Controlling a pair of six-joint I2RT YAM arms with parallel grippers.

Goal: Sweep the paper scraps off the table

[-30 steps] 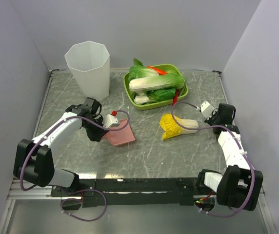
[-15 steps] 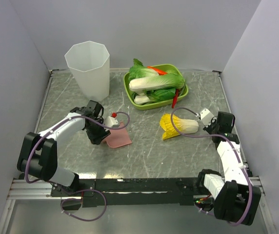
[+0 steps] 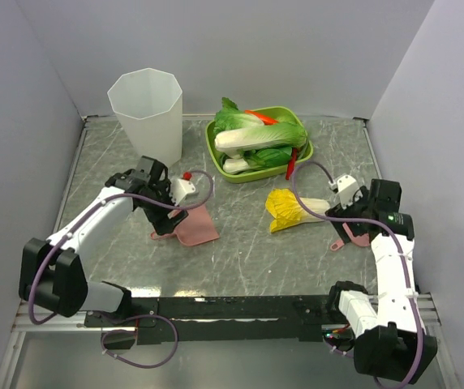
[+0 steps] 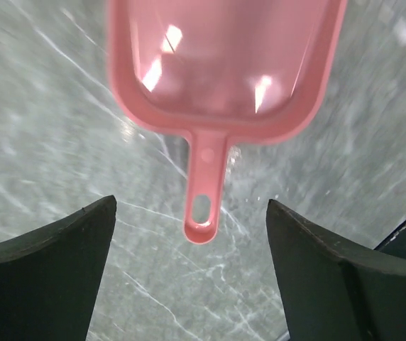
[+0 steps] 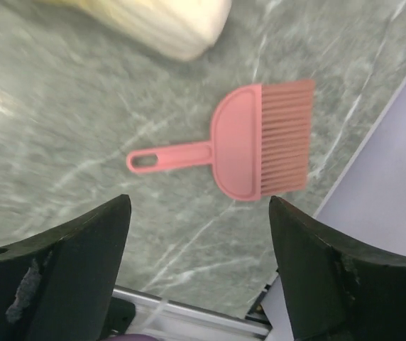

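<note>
Dustpan handle (image 4: pixel 206 170) points into my spread left pincer (image 4: pixel 190 213); brush handle (image 5: pixel 171 158) lies crosswise beneath my spread right pincer (image 5: pixel 199 202), neither gripped.

Tabletop (image 3: pixel 248 259): flat, level, grey marble pattern with pale, irregular veins and a slight sheen; edges are metal-railed. The white bin (image 3: pixel 146 113) sits at its far-left corner, and the surface runs right and nearward from there.
</note>
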